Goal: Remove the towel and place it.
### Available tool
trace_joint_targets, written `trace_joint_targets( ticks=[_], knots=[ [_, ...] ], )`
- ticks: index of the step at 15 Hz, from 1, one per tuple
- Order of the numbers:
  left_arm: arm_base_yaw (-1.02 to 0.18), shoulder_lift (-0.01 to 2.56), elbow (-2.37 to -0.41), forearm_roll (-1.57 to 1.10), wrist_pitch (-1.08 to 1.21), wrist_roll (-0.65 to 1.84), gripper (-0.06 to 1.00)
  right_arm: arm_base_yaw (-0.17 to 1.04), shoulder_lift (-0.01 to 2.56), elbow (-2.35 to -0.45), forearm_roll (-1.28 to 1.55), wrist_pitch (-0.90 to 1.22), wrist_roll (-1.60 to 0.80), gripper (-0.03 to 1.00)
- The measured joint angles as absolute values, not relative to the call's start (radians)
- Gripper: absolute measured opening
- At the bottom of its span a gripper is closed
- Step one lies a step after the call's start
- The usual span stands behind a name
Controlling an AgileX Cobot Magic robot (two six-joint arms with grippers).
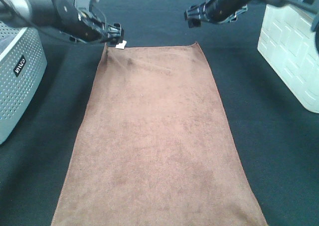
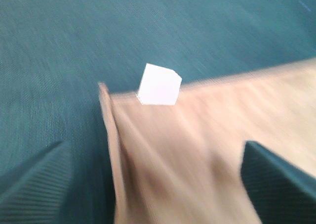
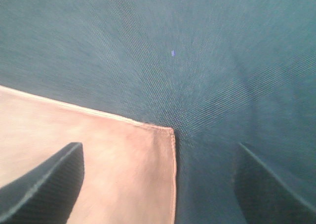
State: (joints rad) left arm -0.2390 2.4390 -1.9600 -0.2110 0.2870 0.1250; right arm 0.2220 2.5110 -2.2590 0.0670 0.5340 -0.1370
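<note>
left gripper (image 1: pixel 117 35) spread wide over towel (image 1: pixel 157 141) tag corner, 11 o'clock, empty | right gripper (image 1: pixel 190 16) spread, empty, 1 o'clock corner | black cloth (image 1: pixel 259 136) underneath

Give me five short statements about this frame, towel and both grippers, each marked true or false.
1. The towel lies spread flat on the black table covering. True.
2. The white tag sits at the towel corner near the left gripper. True.
3. The right gripper is shut on a towel corner. False: its jaws stand apart, with the corner below and between them, not gripped.
4. The towel is draped over the grey basket. False: the basket stands apart, off to the towel's side.
5. The left gripper is shut on the white tag. False: in the blurred left wrist view its fingers stand apart on either side of the corner, the tag beyond them.
</note>
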Motion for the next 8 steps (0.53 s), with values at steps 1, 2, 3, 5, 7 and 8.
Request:
trace_joint_targets(
  ticks=[1, 2, 3, 5, 7, 8],
  knots=[
    [-0.239, 2.401, -1.960, -0.192, 0.369, 0.130, 0.91, 0.222, 2.480, -2.259, 0.068, 0.586, -0.137, 0.78],
    [-0.239, 2.355, -1.960, -0.175, 0.445, 0.132, 0.91, 0.222, 2.449, -2.259, 0.072, 0.648, -0.137, 0.78],
    [-0.239, 2.313, -1.960, -0.160, 0.497, 0.132, 0.91, 0.222, 2.415, -2.259, 0.079, 0.718, -0.135, 0.78],
    [-0.239, 2.196, -1.960, -0.099, 0.599, 0.115, 0.91, 0.220, 2.322, -2.259, 0.081, 0.971, -0.069, 0.78],
    [-0.226, 2.132, -1.960, -0.065, 0.673, 0.049, 0.91, 0.215, 2.259, -2.259, 0.078, 1.102, -0.040, 0.78],
    [-0.207, 2.090, -1.960, -0.039, 0.733, 0.000, 0.91, 0.207, 2.220, -2.259, 0.075, 1.139, -0.035, 0.78]
  ],
)
